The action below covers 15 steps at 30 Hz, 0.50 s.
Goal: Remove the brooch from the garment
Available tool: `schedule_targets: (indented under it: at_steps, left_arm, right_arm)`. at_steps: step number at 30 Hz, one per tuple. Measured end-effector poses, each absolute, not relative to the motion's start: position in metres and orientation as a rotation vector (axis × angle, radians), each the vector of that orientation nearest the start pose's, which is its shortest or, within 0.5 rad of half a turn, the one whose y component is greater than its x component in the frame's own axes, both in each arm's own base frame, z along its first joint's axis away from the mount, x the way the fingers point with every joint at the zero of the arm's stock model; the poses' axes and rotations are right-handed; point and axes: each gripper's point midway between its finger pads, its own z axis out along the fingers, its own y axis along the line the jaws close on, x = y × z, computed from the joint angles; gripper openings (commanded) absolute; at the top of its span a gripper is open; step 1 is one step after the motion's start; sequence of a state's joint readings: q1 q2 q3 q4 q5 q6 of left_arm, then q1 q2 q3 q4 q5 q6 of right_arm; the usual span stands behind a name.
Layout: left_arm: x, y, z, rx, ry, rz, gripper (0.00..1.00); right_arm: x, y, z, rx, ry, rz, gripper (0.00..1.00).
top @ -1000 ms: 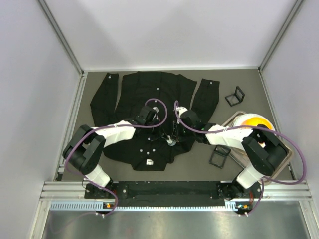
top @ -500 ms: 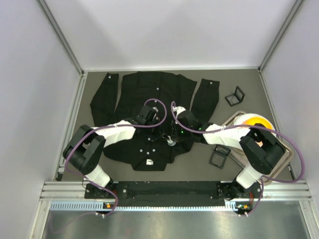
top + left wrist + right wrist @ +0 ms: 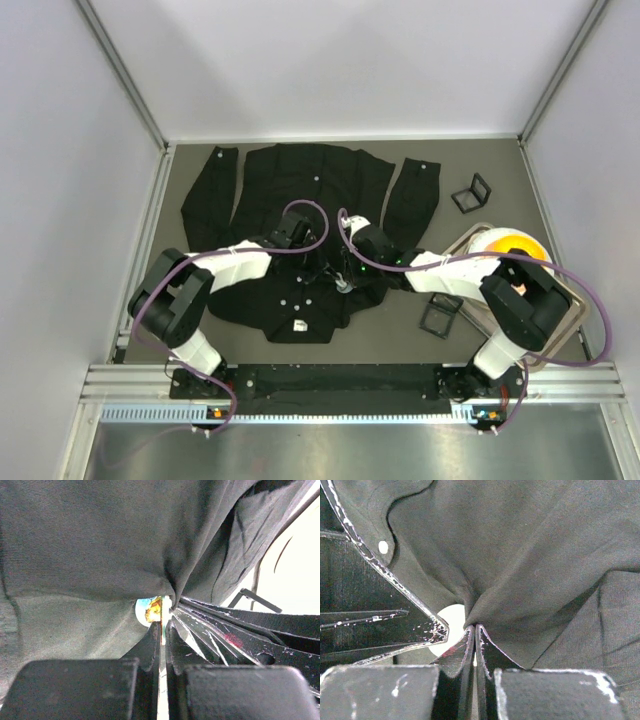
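The black garment [image 3: 300, 190] lies spread on the table, and its white buttons and small white tag [image 3: 299, 326] show. Both grippers meet over its lower front. My left gripper [image 3: 331, 272] is shut; in the left wrist view its tips [image 3: 163, 623] pinch the edge of the brooch [image 3: 151, 611], a small round white pin with a yellow and blue picture, tucked under a pulled-up fold. My right gripper [image 3: 346, 279] is shut on that fold of garment cloth [image 3: 520, 580] right beside the brooch's white back [image 3: 451, 622]. The left gripper's fingers [image 3: 380, 615] cross the left of the right wrist view.
A metal tray [image 3: 570, 330] at the right holds an orange and white round object [image 3: 508, 245]. Two small black open boxes lie on the table, one at the back right [image 3: 471, 193] and one near the right arm [image 3: 440, 314]. Walls enclose the table on three sides.
My right gripper has shifted a little to the left, closer to the left gripper. The cloth between them is bunched tighter. The left arm has barely moved.
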<state>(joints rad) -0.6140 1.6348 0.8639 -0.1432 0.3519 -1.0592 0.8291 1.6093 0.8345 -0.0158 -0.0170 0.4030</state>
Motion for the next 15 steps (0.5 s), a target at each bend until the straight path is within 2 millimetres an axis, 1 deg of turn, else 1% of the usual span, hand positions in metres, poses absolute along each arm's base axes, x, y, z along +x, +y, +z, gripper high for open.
schedule_targets:
  at_steps: [6,12,15]
  left_arm:
    - [0.256,-0.292,0.058,-0.519,2.738,-1.094,0.00]
    - [0.252,-0.297,0.047,-0.525,2.793,-1.146,0.00]
    - [0.253,-0.297,0.048,-0.529,2.799,-1.166,0.00]
  right_arm:
    - [0.252,0.305,0.045,-0.570,2.378,0.598,0.00]
    - [0.248,0.304,0.036,-0.644,2.389,0.580,0.00]
    - [0.248,0.305,0.036,-0.684,2.390,0.568,0.00]
